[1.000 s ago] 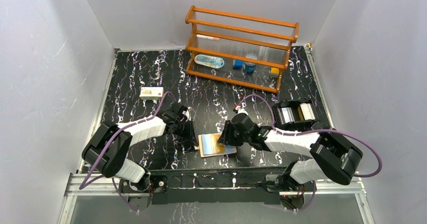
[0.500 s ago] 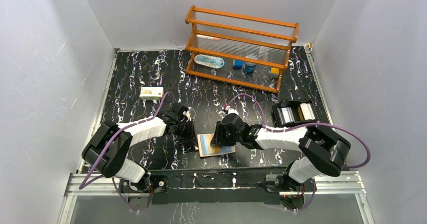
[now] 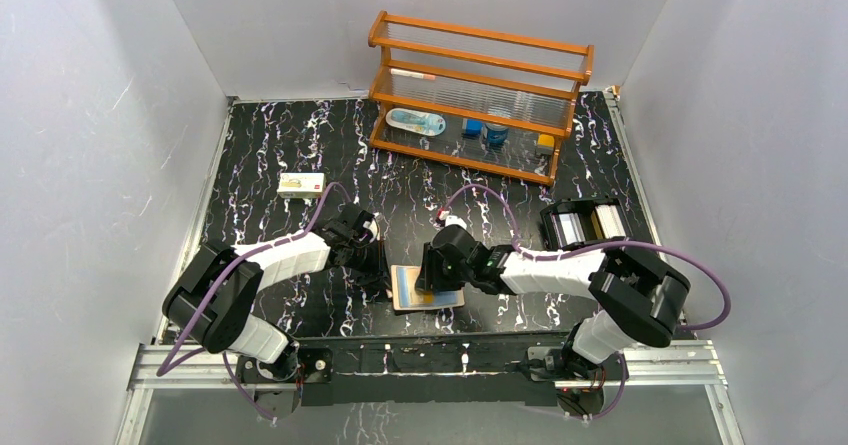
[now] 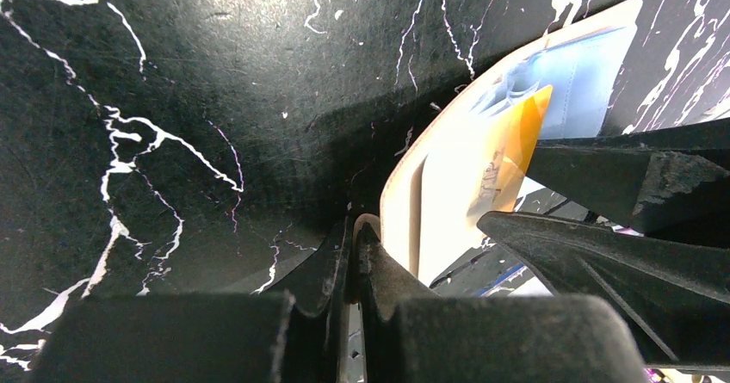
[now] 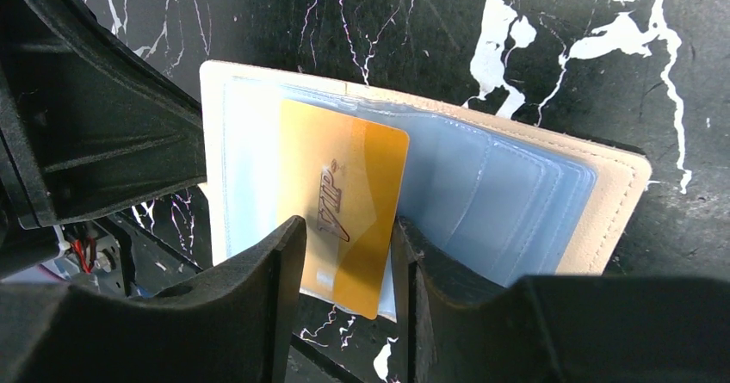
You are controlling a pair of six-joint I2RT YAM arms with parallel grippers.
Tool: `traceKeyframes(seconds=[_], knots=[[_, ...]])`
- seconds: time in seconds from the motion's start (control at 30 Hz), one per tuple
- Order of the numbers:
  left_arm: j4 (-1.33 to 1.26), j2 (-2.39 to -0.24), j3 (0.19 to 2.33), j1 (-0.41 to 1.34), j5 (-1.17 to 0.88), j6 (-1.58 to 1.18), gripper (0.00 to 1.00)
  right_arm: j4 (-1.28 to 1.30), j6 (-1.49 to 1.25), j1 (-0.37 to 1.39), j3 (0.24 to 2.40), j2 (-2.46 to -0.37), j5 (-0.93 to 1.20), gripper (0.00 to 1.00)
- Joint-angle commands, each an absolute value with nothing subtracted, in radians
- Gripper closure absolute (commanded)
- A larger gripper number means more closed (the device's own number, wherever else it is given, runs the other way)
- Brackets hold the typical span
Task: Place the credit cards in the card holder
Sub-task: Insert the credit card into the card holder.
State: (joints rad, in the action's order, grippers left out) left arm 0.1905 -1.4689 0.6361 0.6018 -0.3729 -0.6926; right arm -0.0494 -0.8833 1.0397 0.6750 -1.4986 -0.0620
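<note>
The tan card holder (image 3: 420, 302) lies open near the table's front edge, its clear blue-tinted sleeves up (image 5: 615, 202). My left gripper (image 3: 386, 283) is shut on its left edge (image 4: 355, 228), the tan rim pinched between the fingers. The yellowish card (image 5: 344, 185), marked VIP, lies partly inside a sleeve with its near end sticking out; it also shows in the left wrist view (image 4: 515, 138). My right gripper (image 3: 428, 277) hovers over it, jaws a little apart astride the card's near end (image 5: 349, 221). I cannot tell the light blue card from the sleeves.
A wooden rack (image 3: 480, 95) with small items stands at the back. A small white box (image 3: 301, 184) lies at the left. A black holder with white rolls (image 3: 585, 225) sits at the right. The metal front rail (image 3: 430, 355) is just below the card holder.
My right gripper has moved left, further over the card holder, and the card holder has shifted slightly left. The left arm has not moved.
</note>
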Motion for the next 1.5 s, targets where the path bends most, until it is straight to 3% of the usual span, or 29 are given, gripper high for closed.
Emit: traceKeyframes(seconds=[0.0, 0.17, 0.47, 0.97, 1.3, 1.47], knots=[[0.252, -1.501, 0.592, 0.623, -0.300, -0.679, 1.00, -0.014, -0.876, 1.051, 0.716, -1.464, -0.090, 0.52], [0.253, -1.500, 0.590, 0.623, -0.299, -0.677, 1.00, 0.021, -0.864, 1.051, 0.740, -1.472, -0.105, 0.55], [0.268, -1.494, 0.598, 0.623, -0.293, -0.670, 1.00, 0.091, -0.858, 1.051, 0.766, -1.442, -0.153, 0.48], [0.268, -1.510, 0.611, 0.624, -0.295, -0.670, 1.00, -0.031, -0.829, 1.055, 0.783, -1.515, -0.044, 0.63], [0.269, -1.520, 0.621, 0.630, -0.292, -0.670, 1.00, -0.077, -0.868, 1.055, 0.771, -1.540, -0.031, 0.63], [0.326, -1.508, 0.656, 0.630, -0.238, -0.660, 1.00, 0.055, -0.858, 1.055, 0.762, -1.447, -0.131, 0.55]])
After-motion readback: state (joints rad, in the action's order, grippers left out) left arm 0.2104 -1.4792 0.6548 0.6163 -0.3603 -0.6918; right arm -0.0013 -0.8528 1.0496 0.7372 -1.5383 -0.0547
